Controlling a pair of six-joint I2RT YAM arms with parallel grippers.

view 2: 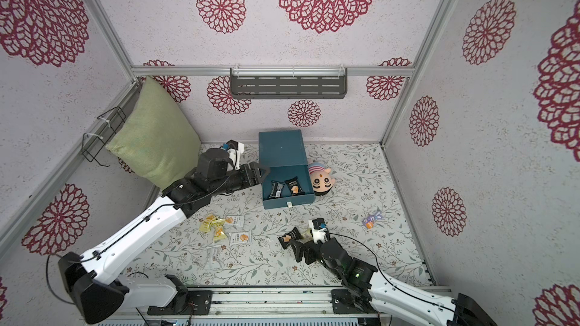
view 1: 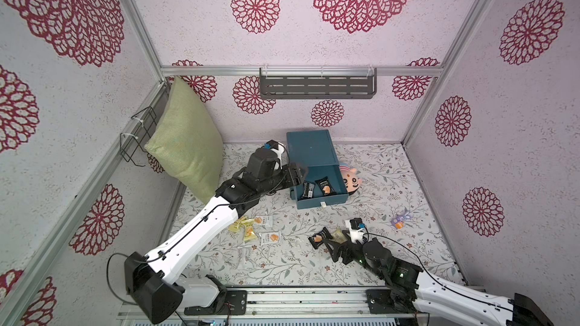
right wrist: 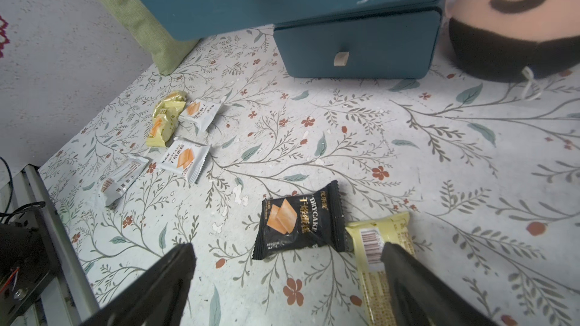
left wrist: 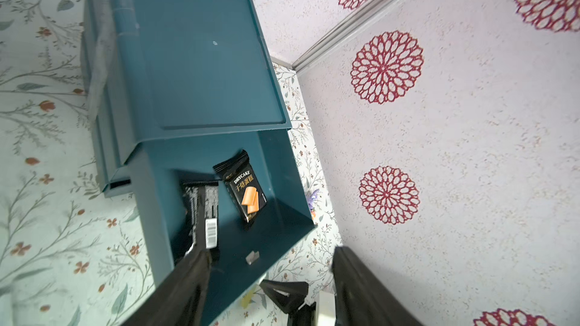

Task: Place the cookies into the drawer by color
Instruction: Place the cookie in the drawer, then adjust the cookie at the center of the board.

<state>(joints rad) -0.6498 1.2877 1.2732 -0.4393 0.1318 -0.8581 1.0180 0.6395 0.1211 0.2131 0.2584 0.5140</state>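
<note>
Left gripper, jaws apart, hangs at the open top drawer of the dark teal plastic chest (two black cookie packets inside, pink plush head alongside). Right gripper, spread wide, hovers over another black packet beside a yellow packet.

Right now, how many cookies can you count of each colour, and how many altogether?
Black cookies: 3 (two lie inside the open drawer)
Yellow cookies: 4 (three overlap in a pile, so this count is less sure)
White cookies: 3
Total: 10
</note>
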